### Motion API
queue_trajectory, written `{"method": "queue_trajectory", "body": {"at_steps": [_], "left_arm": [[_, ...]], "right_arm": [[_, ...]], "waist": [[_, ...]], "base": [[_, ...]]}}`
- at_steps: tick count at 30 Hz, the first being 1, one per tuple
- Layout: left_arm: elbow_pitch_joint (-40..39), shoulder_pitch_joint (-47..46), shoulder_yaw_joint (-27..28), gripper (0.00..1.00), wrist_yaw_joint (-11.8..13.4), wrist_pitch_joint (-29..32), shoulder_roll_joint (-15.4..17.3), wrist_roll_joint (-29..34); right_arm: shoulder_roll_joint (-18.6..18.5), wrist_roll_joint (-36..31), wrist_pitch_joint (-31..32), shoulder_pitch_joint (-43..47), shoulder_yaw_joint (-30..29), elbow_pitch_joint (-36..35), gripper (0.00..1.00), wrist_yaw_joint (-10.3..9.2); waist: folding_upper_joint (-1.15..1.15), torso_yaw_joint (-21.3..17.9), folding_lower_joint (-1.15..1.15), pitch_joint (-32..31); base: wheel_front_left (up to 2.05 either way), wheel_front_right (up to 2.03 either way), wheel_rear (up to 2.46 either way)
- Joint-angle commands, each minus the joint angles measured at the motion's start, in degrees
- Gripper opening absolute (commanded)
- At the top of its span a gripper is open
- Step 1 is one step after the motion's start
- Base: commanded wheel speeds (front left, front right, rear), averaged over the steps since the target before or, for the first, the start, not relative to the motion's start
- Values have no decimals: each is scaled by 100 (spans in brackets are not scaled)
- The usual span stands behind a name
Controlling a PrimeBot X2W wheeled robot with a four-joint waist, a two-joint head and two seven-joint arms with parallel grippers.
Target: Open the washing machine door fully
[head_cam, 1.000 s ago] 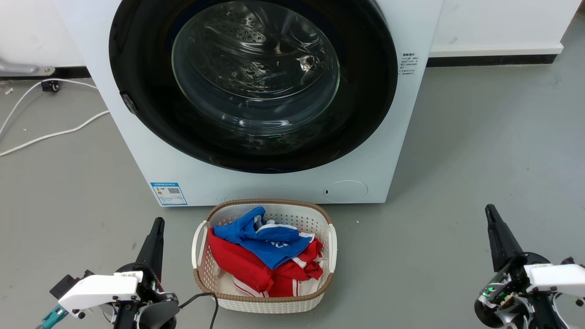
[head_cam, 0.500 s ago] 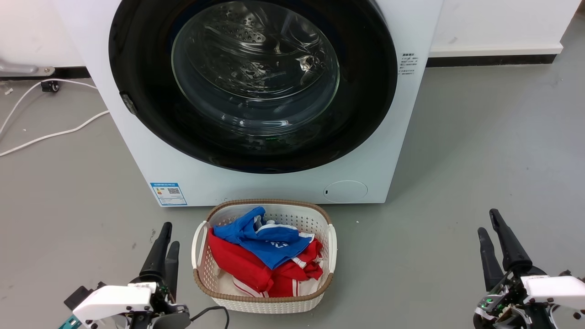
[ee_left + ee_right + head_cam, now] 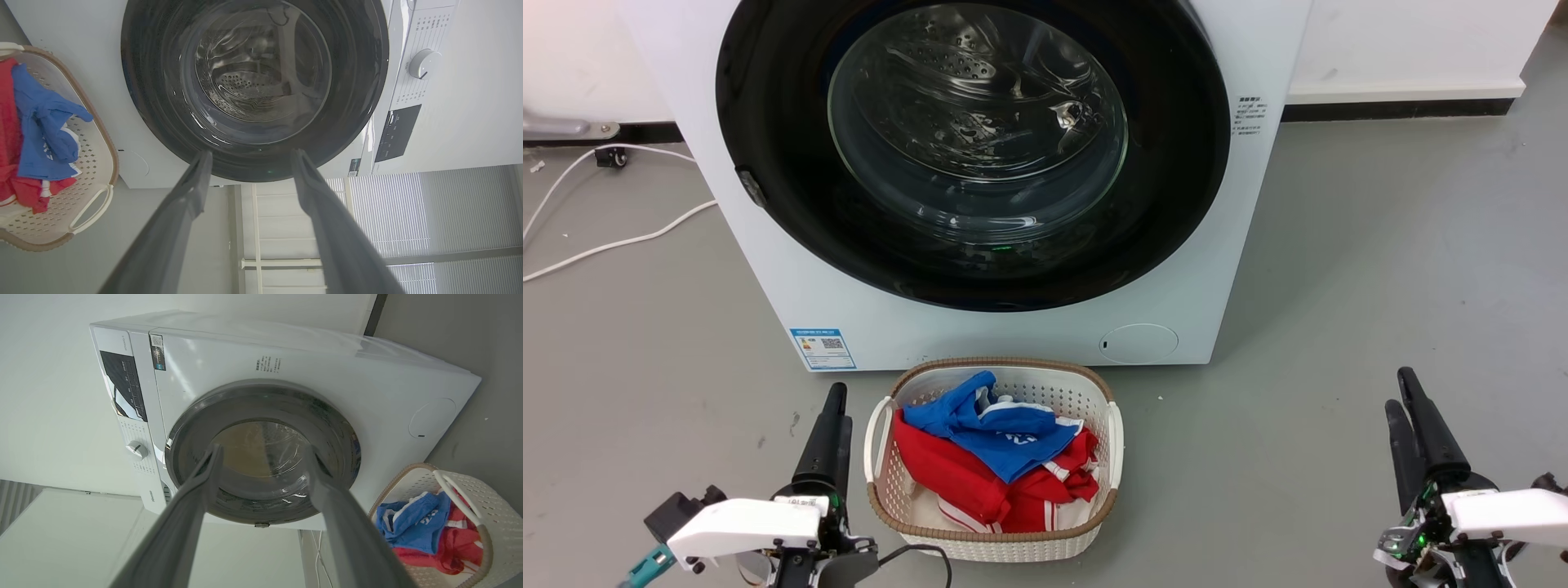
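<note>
The washing machine [image 3: 1013, 335] takes up the upper middle of the head view, a white box standing on the grey floor [image 3: 1380, 245]. The washing machine door [image 3: 972, 147] lies flat against its front, closed, with its black rim nearly as wide as the machine and the steel drum showing through the clear glass in the centre. A small grey piece sits on the left edge of the rim [image 3: 752, 184]. Below the door, a blue sticker [image 3: 823, 347] is at the lower left of the front and a round flap [image 3: 1138, 343] at the lower right.

A white basket [image 3: 1001, 362] with a brown rim stands just in front of the machine, in the lower middle of the frame, holding red clothes [image 3: 964, 482] and a blue garment [image 3: 1005, 437]. A white cable [image 3: 605, 241] runs across the floor at the left edge.

The left gripper [image 3: 840, 404] is at the lower left, just beside the basket, with its fingers pointing up the frame toward the machine. The right gripper [image 3: 1398, 390] is at the lower right, well apart from the basket and the machine.

In the left wrist view the left gripper [image 3: 250, 157] is released, its two fingers spread with the door [image 3: 253, 81] seen beyond them. In the right wrist view the right gripper [image 3: 262, 451] is likewise spread and holds nothing, with the door [image 3: 263, 465] behind the gap.
</note>
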Motion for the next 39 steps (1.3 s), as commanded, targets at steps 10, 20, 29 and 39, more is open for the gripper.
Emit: {"method": "queue_trajectory", "body": {"at_steps": [10, 20, 29, 39], "left_arm": [[-237, -73, -84, 100, -9, -242, 22, 1612], [-286, -71, -175, 100, 88, -444, 17, 3207], [-277, -75, -280, 100, 174, -606, 64, 4329], [-238, -98, -508, 100, 390, -777, 216, 5320]], "right_arm": [[-259, -1435, -296, -122, 194, -133, 100, 7], [-300, -3121, -450, -115, 232, -239, 100, 9], [-324, -4214, -419, -52, 269, -385, 100, 10], [-391, -5122, -327, 11, 350, -533, 100, 12]], "waist": [[0, -12, 0, -13], [0, -21, 0, -34], [0, -29, 0, -48], [0, -38, 0, -71]], "base": [[0, 0, 0], [0, 0, 0], [0, 0, 0], [0, 0, 0]]}}
